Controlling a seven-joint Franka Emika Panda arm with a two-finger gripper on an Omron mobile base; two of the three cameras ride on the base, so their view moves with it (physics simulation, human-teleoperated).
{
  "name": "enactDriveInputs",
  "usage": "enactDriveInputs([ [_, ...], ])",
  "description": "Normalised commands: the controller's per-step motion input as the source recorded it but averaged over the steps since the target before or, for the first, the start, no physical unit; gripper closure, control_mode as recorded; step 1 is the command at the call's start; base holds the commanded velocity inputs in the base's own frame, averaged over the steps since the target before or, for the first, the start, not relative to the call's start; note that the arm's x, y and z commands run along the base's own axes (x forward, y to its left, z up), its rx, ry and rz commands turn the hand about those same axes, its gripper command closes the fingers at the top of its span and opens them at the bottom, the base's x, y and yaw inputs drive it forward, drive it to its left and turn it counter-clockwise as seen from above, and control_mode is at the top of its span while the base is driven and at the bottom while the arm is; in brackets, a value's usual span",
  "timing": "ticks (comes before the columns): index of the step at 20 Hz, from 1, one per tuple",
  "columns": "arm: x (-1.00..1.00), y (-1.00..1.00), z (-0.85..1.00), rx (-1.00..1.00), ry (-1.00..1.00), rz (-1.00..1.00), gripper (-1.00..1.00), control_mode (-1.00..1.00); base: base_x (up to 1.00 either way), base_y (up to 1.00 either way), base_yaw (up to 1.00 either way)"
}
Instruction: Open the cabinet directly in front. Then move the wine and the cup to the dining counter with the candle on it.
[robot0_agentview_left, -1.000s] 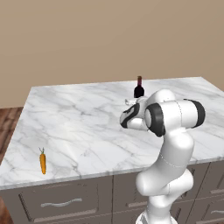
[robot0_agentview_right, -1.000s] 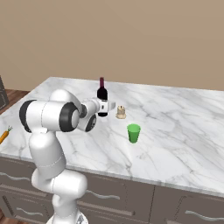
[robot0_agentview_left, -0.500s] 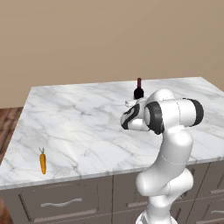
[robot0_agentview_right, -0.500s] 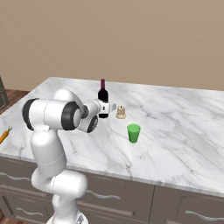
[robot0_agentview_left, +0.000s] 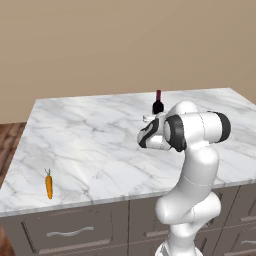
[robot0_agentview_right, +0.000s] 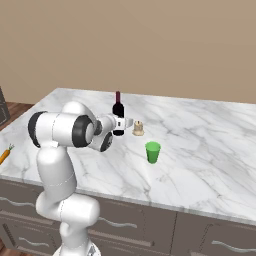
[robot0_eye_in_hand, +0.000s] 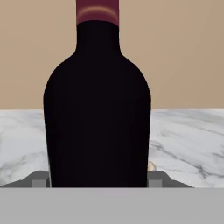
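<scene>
The wine (robot0_agentview_right: 118, 107), a dark bottle with a red foil neck, stands upright at the middle of the dining counter (robot0_agentview_right: 200, 150). My gripper (robot0_agentview_right: 123, 123) is shut on its lower body, hiding the label. From the hand camera, the wine (robot0_eye_in_hand: 97, 113) is close up, with a finger tip pressed against each side of it. Seen from the left base camera, the wine (robot0_agentview_left: 158, 103) rises just behind my hand (robot0_agentview_left: 150, 120). The green cup (robot0_agentview_right: 153, 152) stands upright on the marble, to the right of the bottle and nearer the front edge. The cabinet is out of view.
A small beige candle (robot0_agentview_right: 138, 128) sits just right of the bottle, close to my hand. An orange carrot (robot0_agentview_left: 49, 185) lies near the counter's front left corner. Dark drawers with silver handles (robot0_agentview_left: 70, 232) run under the top. A plain beige wall stands behind.
The bottle and my hand have sunk slightly toward the marble top. The cup, candle and carrot have not moved.
</scene>
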Motion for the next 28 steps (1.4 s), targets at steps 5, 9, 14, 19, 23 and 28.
enactDriveInputs([
  [5,0.0,0.0,0.0,0.0,0.0,0.0,-1.0,-1.0,0.0,0.0,0.0],
  [9,-0.04,0.0,0.03,0.0,0.0,0.0,-1.0,-1.0,0.0,0.0,0.0],
  [14,-0.21,0.0,0.34,0.0,-0.04,0.0,-1.0,-1.0,0.0,0.0,0.0],
  [19,-0.33,0.0,0.88,0.0,-0.04,0.0,-1.0,-1.0,0.0,0.0,0.0],
  [23,-0.42,0.0,1.0,0.0,0.0,0.0,-1.0,-1.0,0.0,0.0,0.0],
  [28,-0.89,0.01,1.0,0.0,0.18,0.0,-1.0,-1.0,0.0,0.0,0.0],
])
